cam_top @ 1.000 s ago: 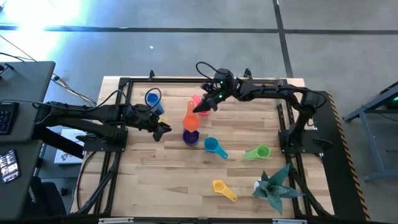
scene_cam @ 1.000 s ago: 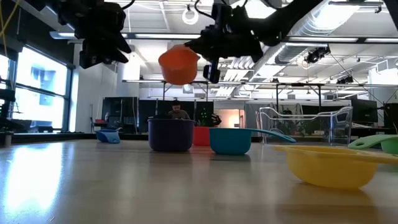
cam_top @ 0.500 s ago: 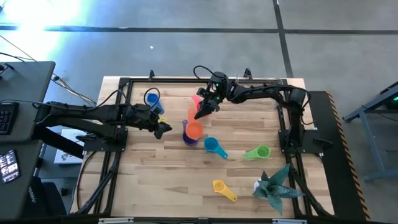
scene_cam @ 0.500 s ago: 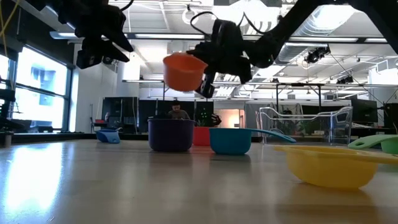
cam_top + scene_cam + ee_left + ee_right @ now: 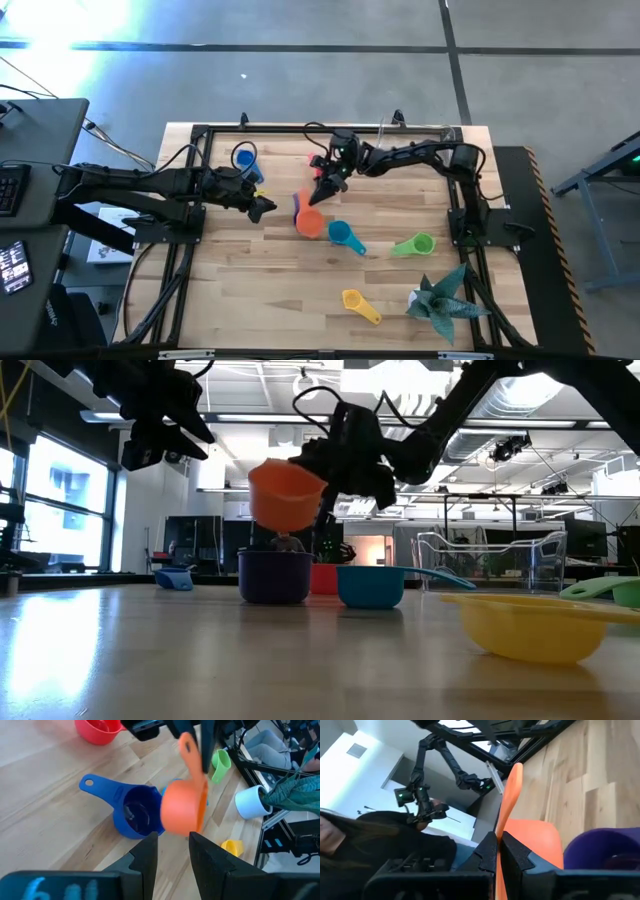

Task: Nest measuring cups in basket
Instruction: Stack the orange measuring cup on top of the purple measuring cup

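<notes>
My right gripper (image 5: 322, 185) is shut on an orange measuring cup (image 5: 310, 222). In the low view the cup (image 5: 285, 495) hangs tilted just above the purple cup (image 5: 274, 575), which stands on its base. The teal (image 5: 342, 236), green (image 5: 415, 244), yellow (image 5: 360, 305), blue (image 5: 245, 158) and red (image 5: 97, 730) cups lie loose on the table. The clear basket (image 5: 490, 560) stands on the table farther back. My left gripper (image 5: 262, 207) hovers open, holding nothing, left of the purple cup. My right gripper pinches the orange cup's flat handle (image 5: 504, 827) between its two fingers, close to the bowl. The handle's free end (image 5: 516, 772) runs on past the fingertips. The fingers come from the far right. The bowl (image 5: 285, 500) hangs tilted, clear of the table.
A teal spiky plant in a white pot (image 5: 440, 300) stands at the near right. A black metal frame (image 5: 200, 135) runs round the tabletop. Bare wood lies near the front edge, left of the yellow cup.
My right gripper has come down and toward the table's near edge with the orange cup. The cup now hangs close over the purple cup and has tipped further.
</notes>
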Available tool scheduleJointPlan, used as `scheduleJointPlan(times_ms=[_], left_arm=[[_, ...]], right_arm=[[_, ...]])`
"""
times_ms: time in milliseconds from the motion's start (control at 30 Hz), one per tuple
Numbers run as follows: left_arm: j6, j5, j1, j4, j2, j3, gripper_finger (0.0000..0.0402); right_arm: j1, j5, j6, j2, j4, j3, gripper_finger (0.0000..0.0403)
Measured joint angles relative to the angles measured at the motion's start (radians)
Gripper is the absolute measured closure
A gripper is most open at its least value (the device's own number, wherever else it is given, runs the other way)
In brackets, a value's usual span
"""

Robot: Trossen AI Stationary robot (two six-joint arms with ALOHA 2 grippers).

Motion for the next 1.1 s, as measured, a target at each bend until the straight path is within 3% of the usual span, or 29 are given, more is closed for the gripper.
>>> scheduleJointPlan(times_ms=[267, 533, 933, 1100], left_arm=[[0.009, 0.0, 0.0, 0.0, 0.0, 0.0, 0.03], [0.009, 0.0, 0.0, -0.002, 0.0, 0.0, 0.03], [0.01, -0.008, 0.0, -0.002, 0.0, 0.0, 0.03], [0.008, -0.007, 0.0, -0.001, 0.0, 0.0, 0.03]], right_arm=[[0.0, -0.049, 0.023, 0.102, -0.005, 0.144, 0.0403], [-0.007, -0.131, -0.049, 0.124, -0.152, 0.209, 0.0403], [-0.019, -0.084, -0.253, 0.124, -0.358, 0.21, 0.0403], [-0.019, -0.062, -0.277, 0.124, -0.367, 0.209, 0.0403]])
